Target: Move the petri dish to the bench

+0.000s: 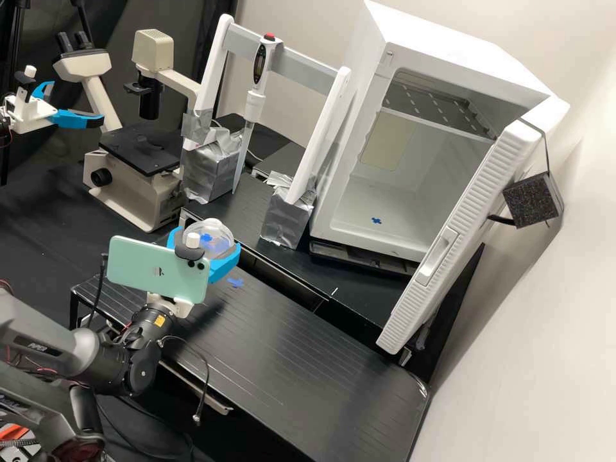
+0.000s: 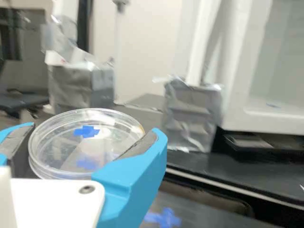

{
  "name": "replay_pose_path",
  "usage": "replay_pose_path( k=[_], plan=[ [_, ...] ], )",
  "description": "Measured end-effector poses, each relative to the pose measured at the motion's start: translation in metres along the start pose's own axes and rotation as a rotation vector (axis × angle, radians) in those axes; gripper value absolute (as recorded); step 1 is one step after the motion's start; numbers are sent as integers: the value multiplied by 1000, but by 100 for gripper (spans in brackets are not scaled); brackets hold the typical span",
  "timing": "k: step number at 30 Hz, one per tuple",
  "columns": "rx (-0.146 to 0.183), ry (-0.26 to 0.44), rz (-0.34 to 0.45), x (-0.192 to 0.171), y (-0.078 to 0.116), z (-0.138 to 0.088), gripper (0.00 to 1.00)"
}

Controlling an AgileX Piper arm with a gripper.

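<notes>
**Petri dish (image 2: 95, 159) held above the bench (image 1: 308, 346)**

I have the clear dish between the two blue fingers of my gripper (image 1: 206, 241), closed in on its round wall and kept apart by its width. It looks close to level, just above the bench's far side, near the blue cross (image 1: 235, 282) marked there.

My worry is the grip: the plastic is smooth and curved, so too light a hold could let it slide or turn, and too hard a squeeze could make it spring out. I can't tell whether I grip lid and base together; if only one, the other might drop. Opening too high or at a slant would land it on its edge. Behind, the raised black shelf (image 1: 326, 282) could knock it if I stray that way, and the hanging cable (image 1: 204, 378) might snag.
</notes>
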Motion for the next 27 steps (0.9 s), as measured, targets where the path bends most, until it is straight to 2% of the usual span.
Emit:
replay_pose_path(
  k=[7, 12, 15, 21, 27],
  plan=[
    [14, -107, -11, -5, 2, 20, 0],
    [50, -168, -28, -8, 1, 33, 0],
    [55, -163, -30, -8, 1, 35, 0],
    [40, -158, -33, -8, 1, 39, 0],
    [58, -181, 0, -12, 5, 45, 0]
  ],
)
